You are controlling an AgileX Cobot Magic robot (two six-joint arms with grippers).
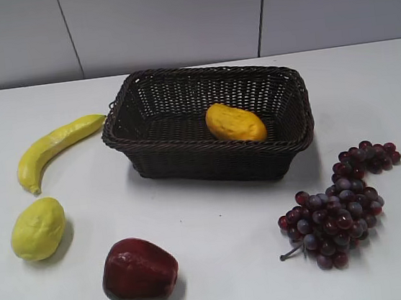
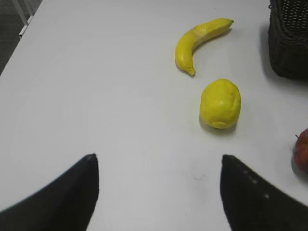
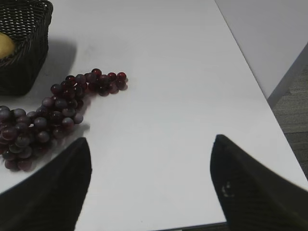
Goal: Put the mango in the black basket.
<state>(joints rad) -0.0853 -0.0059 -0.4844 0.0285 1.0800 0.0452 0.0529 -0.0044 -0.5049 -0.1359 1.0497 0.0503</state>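
Mango already resting inside the basket, both arms clear.

The smooth orange-yellow oblong mango [image 1: 235, 122] lies inside the dark woven wicker basket [image 1: 186, 154], toward its 3 o'clock side. It looks firm, light and slightly slick; I judge a grasp across its narrow middle would hold best. The left gripper [image 2: 159, 192] and right gripper [image 3: 150, 185] both hang spread wide over bare white table [image 1: 221, 271], holding nothing.

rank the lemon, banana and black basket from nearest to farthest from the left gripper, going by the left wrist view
From the left gripper:
1. lemon, just ahead and a little right.
2. banana, beyond the lemon, curving up to the right.
3. black basket, far right corner, only partly in frame.
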